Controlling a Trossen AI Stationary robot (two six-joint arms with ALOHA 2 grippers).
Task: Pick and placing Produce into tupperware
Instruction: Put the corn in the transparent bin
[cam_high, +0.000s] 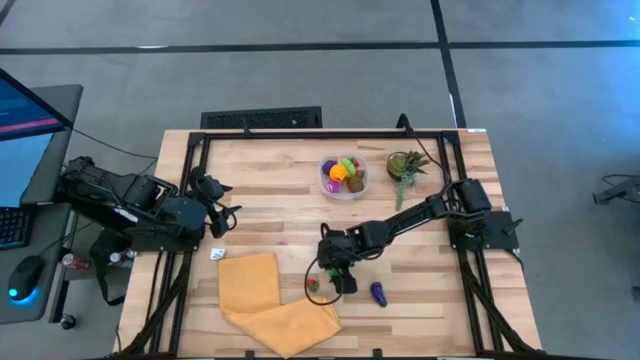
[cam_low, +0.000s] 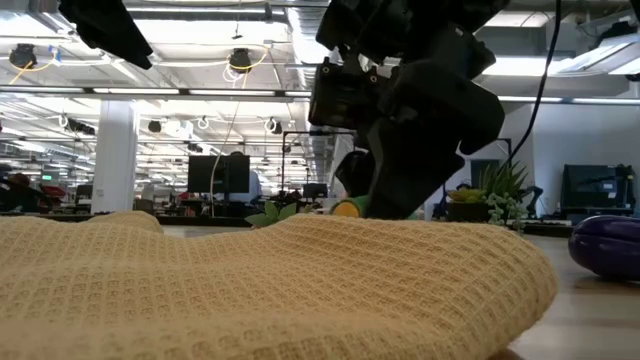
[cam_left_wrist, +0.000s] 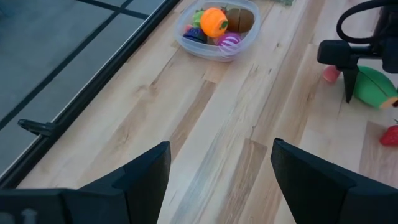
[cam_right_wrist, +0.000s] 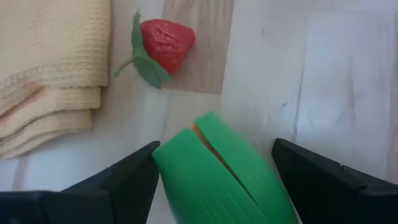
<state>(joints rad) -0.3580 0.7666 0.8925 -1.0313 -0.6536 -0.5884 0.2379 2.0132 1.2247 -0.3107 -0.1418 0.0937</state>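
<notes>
The right gripper (cam_right_wrist: 214, 171) hovers with jaws spread wide around a green leafy toy vegetable (cam_right_wrist: 214, 168) on the wooden bench (cam_high: 270, 215), beside the folded yellow waffle cloth (cam_high: 270, 300). The grasp is in hand; next comes closing, then carrying to the round clear tupperware (cam_high: 343, 176). The left gripper (cam_left_wrist: 217, 174) waits released, far from the cloth.

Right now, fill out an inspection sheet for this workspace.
Surface: wooden table, no spills seen.
Job's things: tupperware near the far edge, holding several produce pieces; green piece between the right claw's fingers; strawberry and purple piece loose on the table.
Clutter: yellow cloth at the near edge; potted plant beside the tupperware.
Grippers: right claw open, low over the green piece; left claw open, empty, waiting at the left side.
Cables: black arm cables seen over the table.
Surroundings: monitor, keyboard and mouse left of the table.
</notes>
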